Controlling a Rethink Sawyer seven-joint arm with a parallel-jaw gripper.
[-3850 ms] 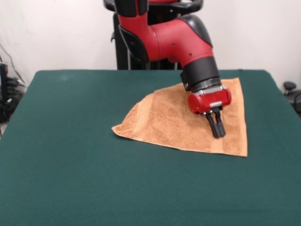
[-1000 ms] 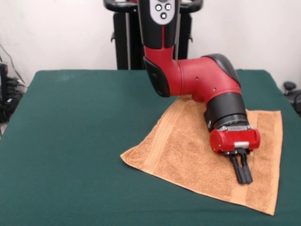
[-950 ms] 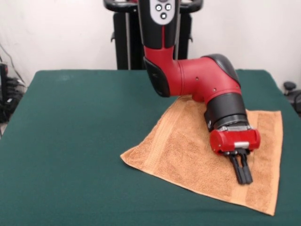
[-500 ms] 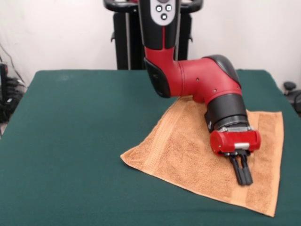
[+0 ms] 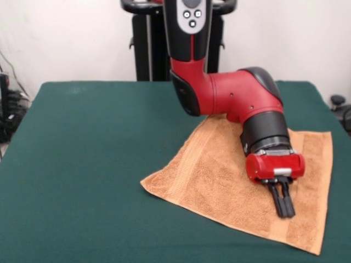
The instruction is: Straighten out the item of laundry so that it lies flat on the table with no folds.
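Observation:
The orange-tan terry towel (image 5: 219,175) lies spread on the dark green table (image 5: 93,164), at the right of the front view. A woven band runs near its left edge and another near its right edge. Its far corner is hidden behind the arm. My gripper (image 5: 284,212) comes down at a slant over the towel's near right part. Its two black fingers are pressed together, with the tips at the cloth surface. I cannot see any cloth pinched between them.
The robot's pedestal (image 5: 148,49) stands at the table's far edge. The towel's near right corner (image 5: 315,252) lies close to the table's front right. Dark gear sits beyond the table's left edge (image 5: 8,109) and right edge (image 5: 340,107).
Since 3.9 s ago, the gripper and the towel have moved toward the camera and to the right. In the last second the gripper and the towel's right edge shifted only slightly right.

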